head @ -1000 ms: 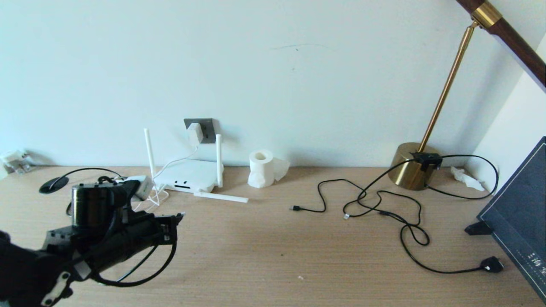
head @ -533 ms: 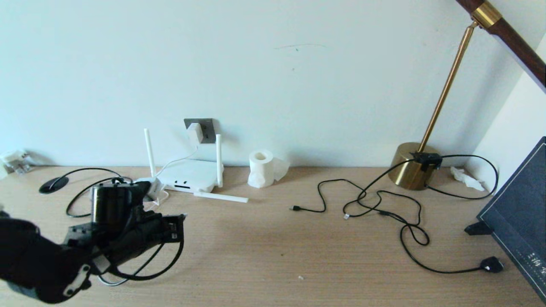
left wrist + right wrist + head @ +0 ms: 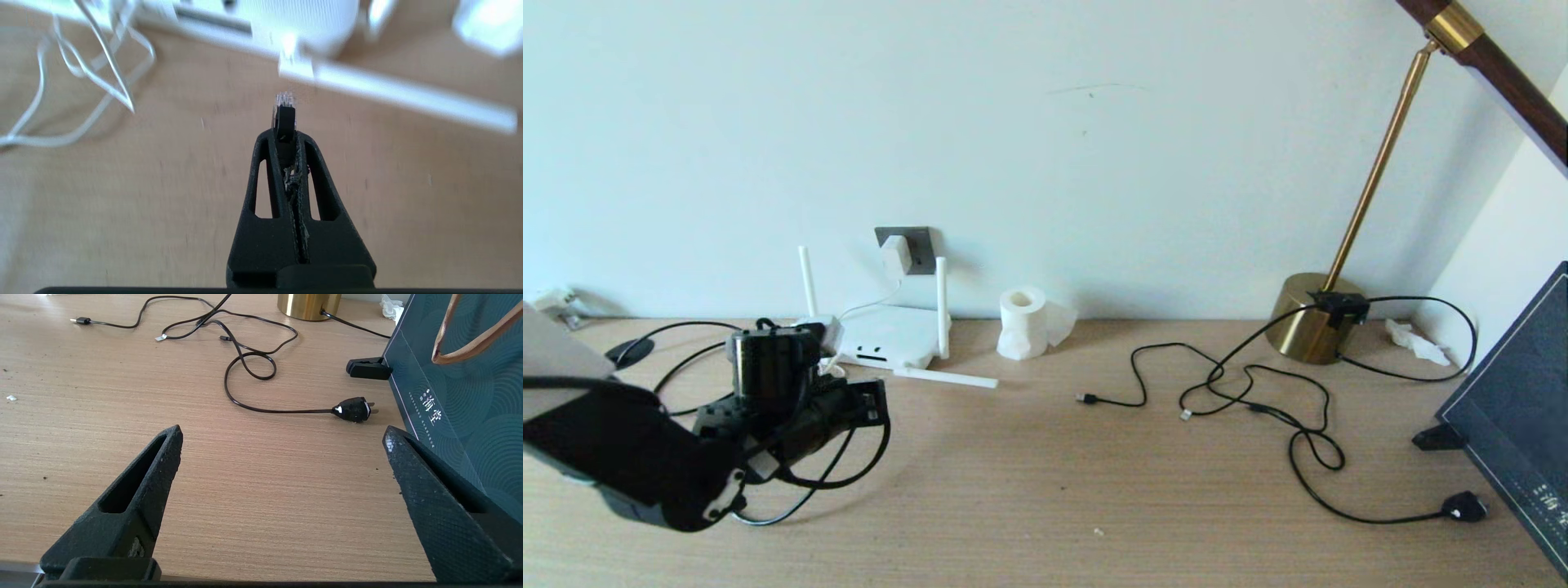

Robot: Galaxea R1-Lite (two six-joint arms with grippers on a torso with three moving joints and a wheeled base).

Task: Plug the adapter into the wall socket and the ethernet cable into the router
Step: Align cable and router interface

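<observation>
Head view, item by item: left gripper (image 3: pixel 870 400) has advanced across the bench (image 3: pixel 1045 490) toward the router (image 3: pixel 886 336) since a second ago, when it hung lower and nearer the bench's front edge; it now stands just short of the router's near edge. Left wrist view: jaws pinched shut on the ethernet cable (image 3: pixel 284 118), its clear-tipped plug projecting beyond the jaw tips and pointing at the router (image 3: pixel 294 20), close ahead but not yet touching; a fallen antenna (image 3: pixel 400 98) lies across the path between tip and casing. Loose white cord (image 3: pixel 102 69) lies off to one side of the jaws. Adapter (image 3: pixel 896 255): already seated in the wall socket (image 3: pixel 921 245), well beyond the jaws, above the router, so that half of the task looks done. Remaining judgement: the approach is nearly complete, and insertion into a port comes next, needing fine alignment. Right gripper (image 3: pixel 282 465): jaws spread wide, empty, parked over bare bench near a black plug (image 3: pixel 353 409).
</observation>
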